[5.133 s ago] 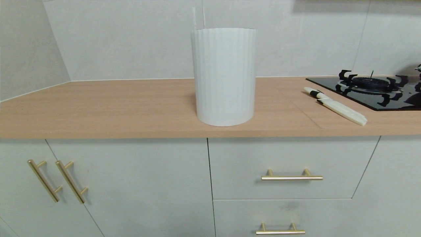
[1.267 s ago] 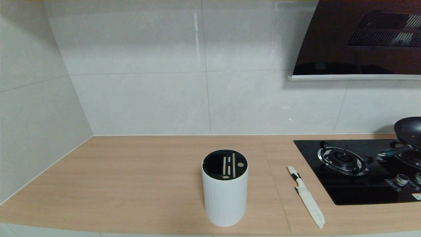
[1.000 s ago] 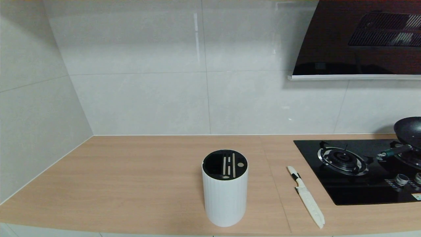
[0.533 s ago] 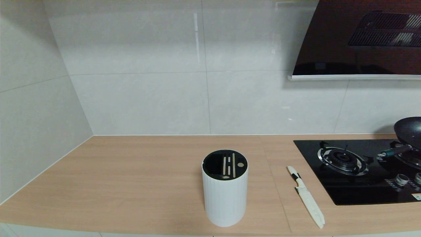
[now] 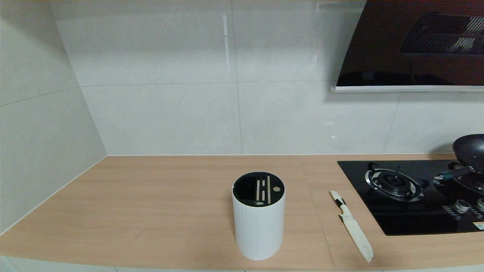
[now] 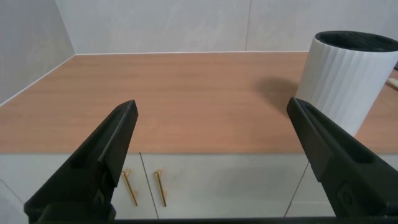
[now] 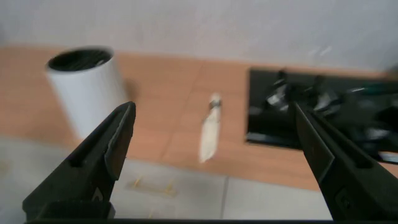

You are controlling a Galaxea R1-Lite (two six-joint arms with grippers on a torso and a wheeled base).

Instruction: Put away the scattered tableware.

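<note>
Head view first: your knife (image 5: 351, 227) lies flat on the wooden counter (image 5: 151, 196), between the white ribbed knife holder (image 5: 258, 223) and the black hob (image 5: 412, 211). It's well apart from the holder and closer to the hob's edge. The handle end points toward the tiled wall and the blade tip toward the counter's front edge. The holder stands upright near the front edge, and you can see the slots in its black top. A dark wok (image 5: 470, 149) sits on the far burner, with the extractor hood (image 5: 412, 45) up on the wall above.

Left wrist view: your left gripper (image 6: 211, 162) hangs out in front of the counter edge, over the cabinet fronts, fingers spread wide with nothing between them. The holder is up on the counter past one finger, and two brass cabinet handles (image 6: 144, 186) show below.

Right wrist view: your right gripper (image 7: 214, 165) is also out in front of the counter, fingers wide apart and pinching nothing. The knife shows in the gap between them, farther off on the counter, with the holder to one side and the hob to the other. A brass drawer handle (image 7: 152, 185) sits below the edge.
</note>
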